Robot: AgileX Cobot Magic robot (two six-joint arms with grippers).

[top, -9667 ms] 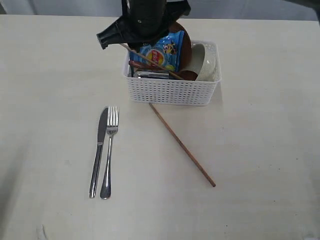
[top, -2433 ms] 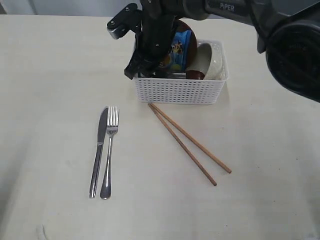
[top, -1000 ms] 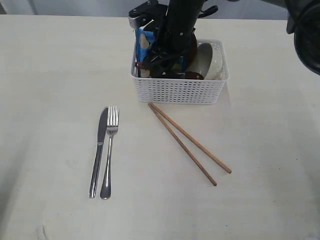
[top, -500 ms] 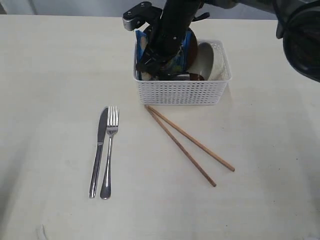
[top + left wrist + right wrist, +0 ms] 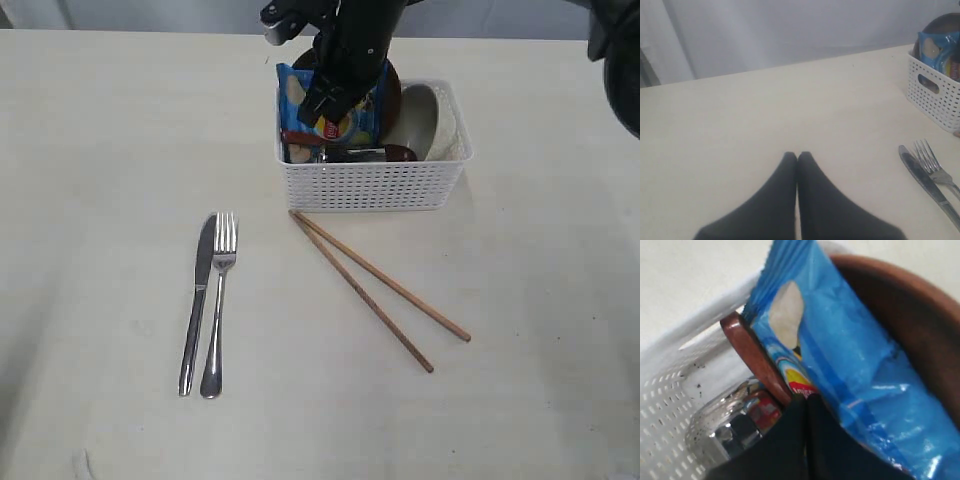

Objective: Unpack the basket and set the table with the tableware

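Observation:
The white basket (image 5: 372,186) stands at the back of the table (image 5: 100,150). It holds the blue snack packet (image 5: 332,108), the dark red-brown spoon (image 5: 754,356), the steel cup (image 5: 722,432), the brown plate (image 5: 912,322) and the off-white bowl (image 5: 432,122). My right gripper (image 5: 807,397) is shut, its tips between the spoon's handle and the packet, with nothing seen between the fingers. In front of the basket lie two chopsticks (image 5: 382,292). Knife (image 5: 196,300) and fork (image 5: 217,300) lie side by side at the left. My left gripper (image 5: 797,154) is shut and empty, well above bare table.
The dark right arm (image 5: 350,35) reaches down over the basket's back left corner. In the left wrist view the basket (image 5: 935,92) and the knife (image 5: 927,182) sit at one edge. A grey wall runs behind the table.
The basket has slid a little to the right and the chopsticks shifted slightly. The right gripper has come down into the basket beside the packet. The second chopstick was laid down earlier.

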